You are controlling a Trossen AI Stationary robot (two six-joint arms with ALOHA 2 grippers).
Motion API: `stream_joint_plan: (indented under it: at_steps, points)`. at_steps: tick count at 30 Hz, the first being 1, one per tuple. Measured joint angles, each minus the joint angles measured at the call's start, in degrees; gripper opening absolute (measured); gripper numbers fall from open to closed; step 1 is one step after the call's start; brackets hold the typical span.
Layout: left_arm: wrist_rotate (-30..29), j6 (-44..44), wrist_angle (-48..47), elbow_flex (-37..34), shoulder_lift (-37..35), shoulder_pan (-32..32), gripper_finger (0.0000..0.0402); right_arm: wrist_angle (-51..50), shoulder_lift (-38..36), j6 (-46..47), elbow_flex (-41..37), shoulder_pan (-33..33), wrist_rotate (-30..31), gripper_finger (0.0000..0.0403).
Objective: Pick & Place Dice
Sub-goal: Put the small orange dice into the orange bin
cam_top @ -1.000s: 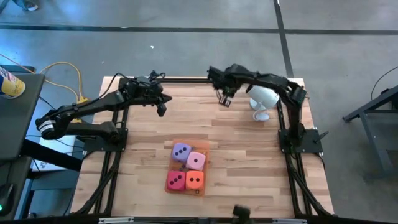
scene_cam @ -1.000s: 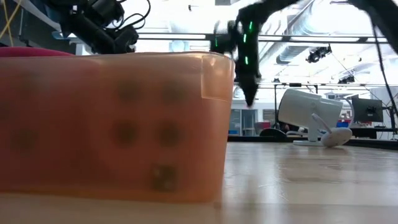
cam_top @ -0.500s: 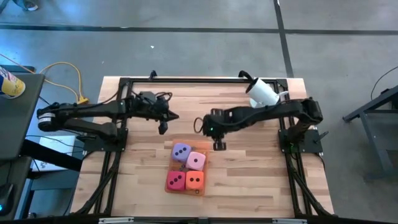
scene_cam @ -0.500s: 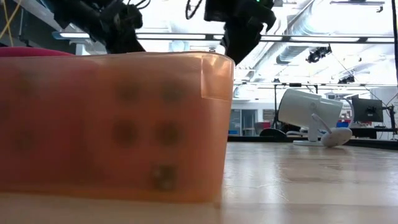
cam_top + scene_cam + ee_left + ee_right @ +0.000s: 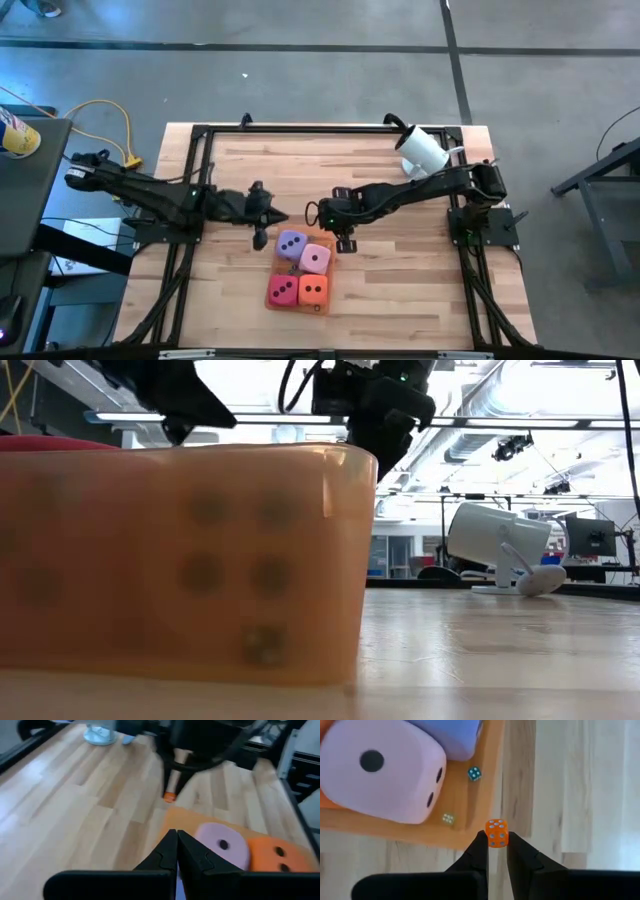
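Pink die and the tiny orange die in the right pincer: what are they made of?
The pink die looks like soft foam or plush: matte, rounded, puffy corners. The tiny orange die, between the right pincer's fingers, looks like hard, glossy plastic with crisp edges and white pips, though material isn't certain.

Place: a robot lab or workshop inside a big hall.
Floor: grey concrete is seen all around, marked with dark lines.
Table: a wooden table is held in a black metal frame, and two dark robot arms are fixed to it.
Camera: a white camera is stood on the table.
Cables: a yellow cable is laid on the floor.
Ceiling: bare pipes and ducts and long strip lights are seen high up.
Back of room: computer screens and desks are seen far behind the table.
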Motion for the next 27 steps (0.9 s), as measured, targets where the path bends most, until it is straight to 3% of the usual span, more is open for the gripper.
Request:
stream_joint_plan:
  at_steps: [15,27]
  points:
    - [-12.9,-7.2,0.3,0.0,3.7,-15.7,0.0001,0.8,1.5,10.0,0.0,3.7,1.2,0.0026]
    - [-13.0,-8.5,4.7,0.0,8.3,-18.6,0.0001,0.0,1.9,14.5,0.0,6.6,3.6,0.0026]
